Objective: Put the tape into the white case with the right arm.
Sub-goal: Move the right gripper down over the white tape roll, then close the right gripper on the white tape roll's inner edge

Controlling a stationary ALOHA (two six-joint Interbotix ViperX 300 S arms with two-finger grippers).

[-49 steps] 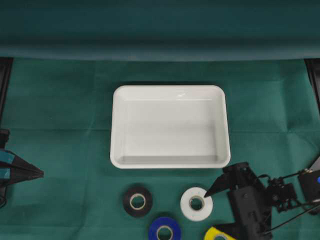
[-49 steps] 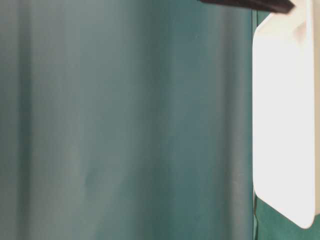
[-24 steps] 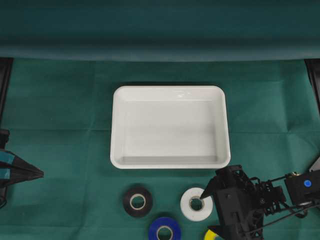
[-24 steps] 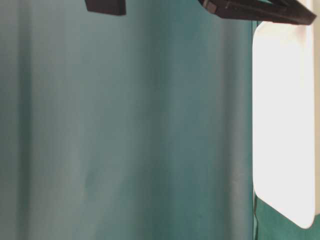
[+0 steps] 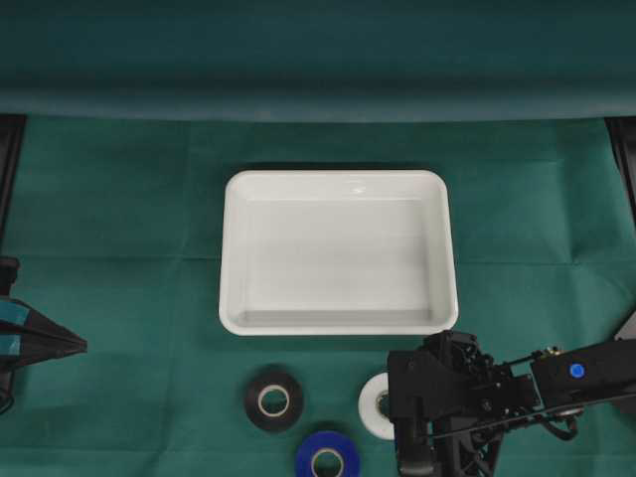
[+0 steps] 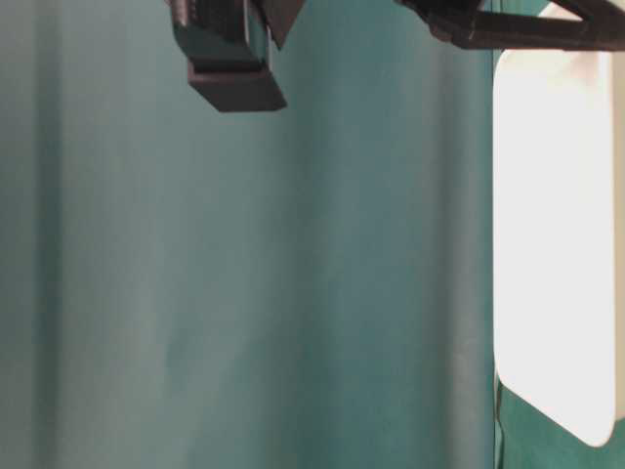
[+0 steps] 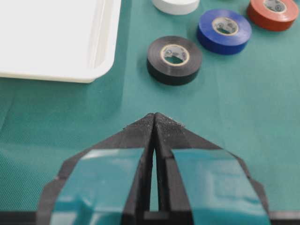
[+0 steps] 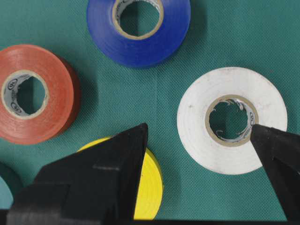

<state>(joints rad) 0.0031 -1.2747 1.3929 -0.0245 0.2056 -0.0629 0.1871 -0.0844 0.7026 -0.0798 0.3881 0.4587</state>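
The white case [image 5: 231, 260] lies empty at mid-table; its corner also shows in the left wrist view [image 7: 96, 70]. In front of it lie black tape [image 5: 273, 399], blue tape [image 5: 327, 458] and white tape [image 5: 369, 406]. My right gripper [image 5: 402, 432] hangs over the white roll, hiding half of it. In the right wrist view the gripper [image 8: 199, 133] is open. One fingertip [image 8: 262, 138] sits at the edge of the white tape's [image 8: 197, 124] core, the other over a yellow tape [image 8: 153, 180]. My left gripper [image 7: 154, 117] is shut and holds nothing, at the far left [image 5: 60, 341].
Red tape [image 8: 61, 89] and blue tape [image 8: 173, 28] lie close beside the yellow and white rolls. The table-level view shows only the green cloth, the case's end [image 6: 557, 244] and black parts of the right arm [image 6: 234, 68] at the top.
The right gripper has moved left and tipped down over the white roll, now covering the yellow roll from overhead. Its jaws stayed open. The left arm has not moved.
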